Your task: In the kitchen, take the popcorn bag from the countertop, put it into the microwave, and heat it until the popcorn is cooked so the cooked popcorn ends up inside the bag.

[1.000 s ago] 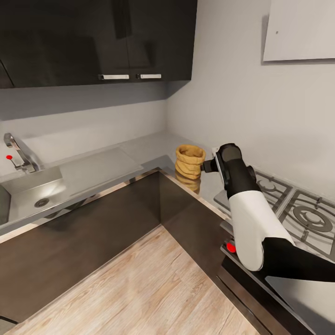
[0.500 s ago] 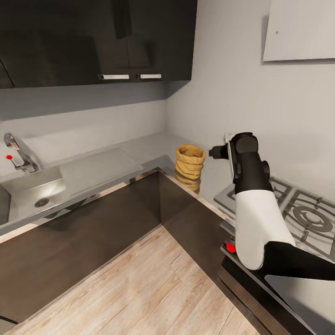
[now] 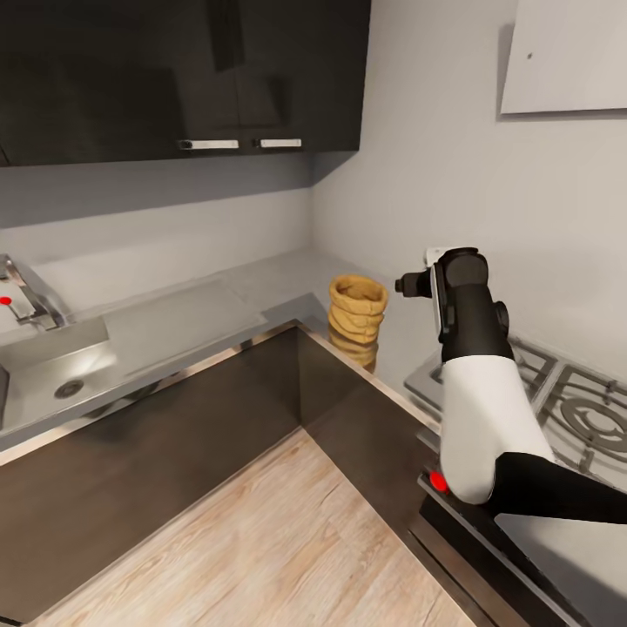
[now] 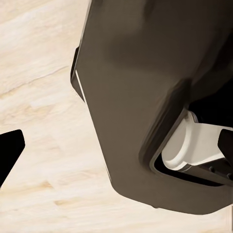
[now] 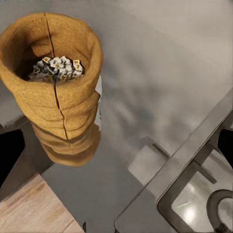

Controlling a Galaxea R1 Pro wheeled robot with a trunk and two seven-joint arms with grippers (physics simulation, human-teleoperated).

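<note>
At the far left a steel sink (image 3: 52, 370) is sunk into my smooth pale grey desk (image 3: 174, 313), under glossy dark cabinets (image 3: 174, 78). At the desk's inner corner stands the popcorn bag (image 3: 356, 312), a wrinkly tan burlap sack with a rolled rim, upright; small whitish popcorn (image 5: 57, 68) lies inside. My right pincer (image 3: 402, 285) hangs just beside the bag's rim, apart from it; I cannot tell its spread. Further right lies the grated gas hob (image 3: 566, 409).
</note>
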